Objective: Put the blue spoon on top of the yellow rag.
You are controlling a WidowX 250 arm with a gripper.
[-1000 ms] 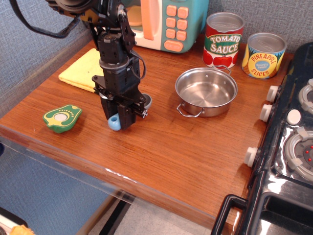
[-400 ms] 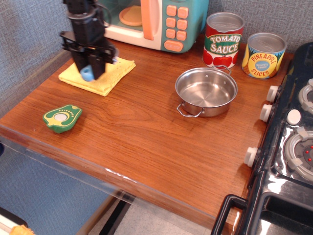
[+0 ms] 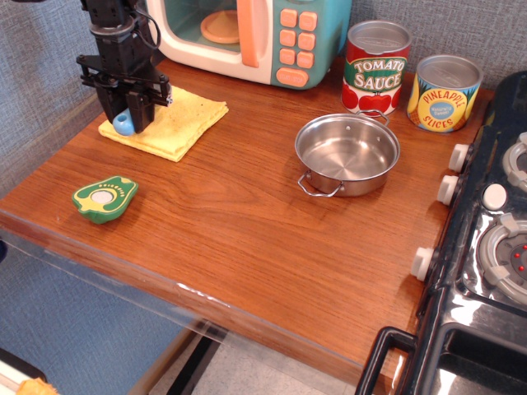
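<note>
Brown wood makes up the table (image 3: 247,239), and nearest the front edge on the left lies a green-and-yellow avocado toy (image 3: 104,198), well clear of the job. Further back, near the middle, stands 1 steel pot (image 3: 347,153), empty, with small wire handles.

Behind the avocado toy, at the left rear, the yellow rag (image 3: 177,123) lies flat and folded. The gripper (image 3: 126,115) hangs over its left part, fingers pointing down and closed around the blue spoon (image 3: 123,124). Only the round light-blue end of the handle shows below the fingers; the grey bowl is hidden behind them. That end sits low over the left edge of the cloth, and I cannot tell whether it touches.

The spoon looks like hollow toy plastic: light, stiff and smooth, so it could slip or swivel in a loose pinch. The chunky handle is the sensible place to hold it, which appears to be where the fingers have it. The rag is soft and should cushion a short drop without bouncing the spoon off, though the spot is close to the cloth's edge, so a release slightly further in seems safer.

At the back stand a toy microwave (image 3: 247,37) and 2 cans, tomato sauce (image 3: 375,67) and pineapple slices (image 3: 444,92). A black stove (image 3: 494,239) fills the right side.
</note>
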